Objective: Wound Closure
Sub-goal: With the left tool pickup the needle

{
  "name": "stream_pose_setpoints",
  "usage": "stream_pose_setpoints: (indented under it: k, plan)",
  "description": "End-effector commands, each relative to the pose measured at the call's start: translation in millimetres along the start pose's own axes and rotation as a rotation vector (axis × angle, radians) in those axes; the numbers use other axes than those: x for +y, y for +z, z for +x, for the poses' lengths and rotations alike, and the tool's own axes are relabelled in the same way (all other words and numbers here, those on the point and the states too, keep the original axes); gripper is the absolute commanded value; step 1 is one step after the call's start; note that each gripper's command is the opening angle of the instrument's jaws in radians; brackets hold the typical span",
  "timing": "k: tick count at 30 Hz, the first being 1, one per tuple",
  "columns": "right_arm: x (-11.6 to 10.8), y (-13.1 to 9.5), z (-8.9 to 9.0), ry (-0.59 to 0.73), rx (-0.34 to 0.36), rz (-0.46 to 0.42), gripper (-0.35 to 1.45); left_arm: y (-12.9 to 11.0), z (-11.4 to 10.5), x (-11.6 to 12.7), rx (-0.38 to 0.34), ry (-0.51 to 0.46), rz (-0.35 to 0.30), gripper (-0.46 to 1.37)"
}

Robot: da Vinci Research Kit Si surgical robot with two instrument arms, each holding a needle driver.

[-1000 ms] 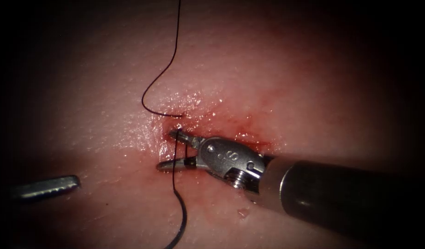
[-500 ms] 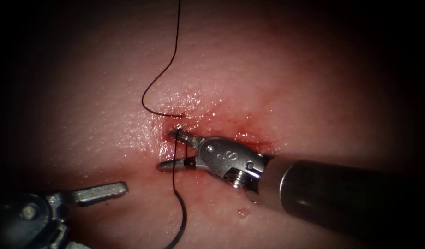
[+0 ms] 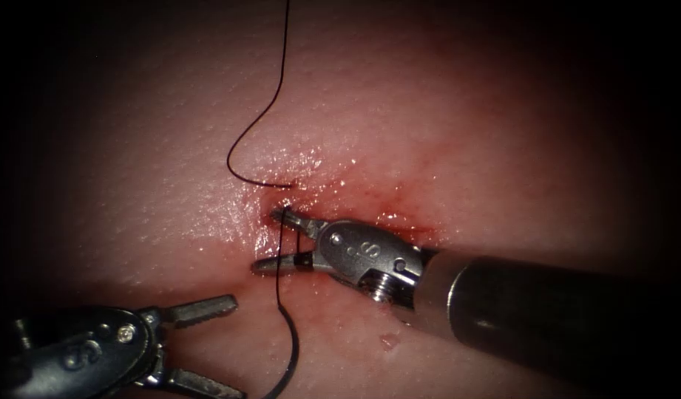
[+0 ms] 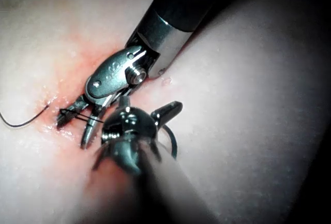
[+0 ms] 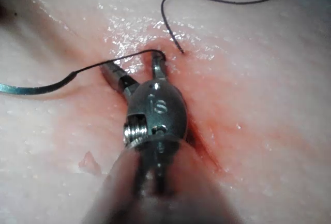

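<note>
The right pincer (image 3: 277, 238) was bright polished steel with a rounded head stamped "S", a threaded screw stub under it, a pale collar and a dark shaft (image 3: 547, 310). The left pincer (image 3: 214, 343) was darker steel with ridged inner faces, a small round screw and a faint stamped mark.

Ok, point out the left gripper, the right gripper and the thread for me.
left gripper (image 3: 229, 343): endoscope view, midway between its open jaws.
right gripper (image 3: 270, 240): endoscope view, gap between its open jaws.
thread (image 3: 279, 77): endoscope view, on the upper strand.
</note>
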Motion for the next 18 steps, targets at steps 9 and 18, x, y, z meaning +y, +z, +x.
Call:
stream_pose_setpoints:
  k: [9, 18]
  plan:
    - [-0.1, 0.2, -0.1, -0.002, -0.009, 0.005, 1.42, 2.2, -2.0, -0.5, -0.08, -0.026, 0.019, 0.79]
    - [-0.1, 0.2, -0.1, -0.003, -0.012, 0.005, 1.41, 5.3, -3.8, -0.7, -0.105, -0.034, -0.005, 0.48]
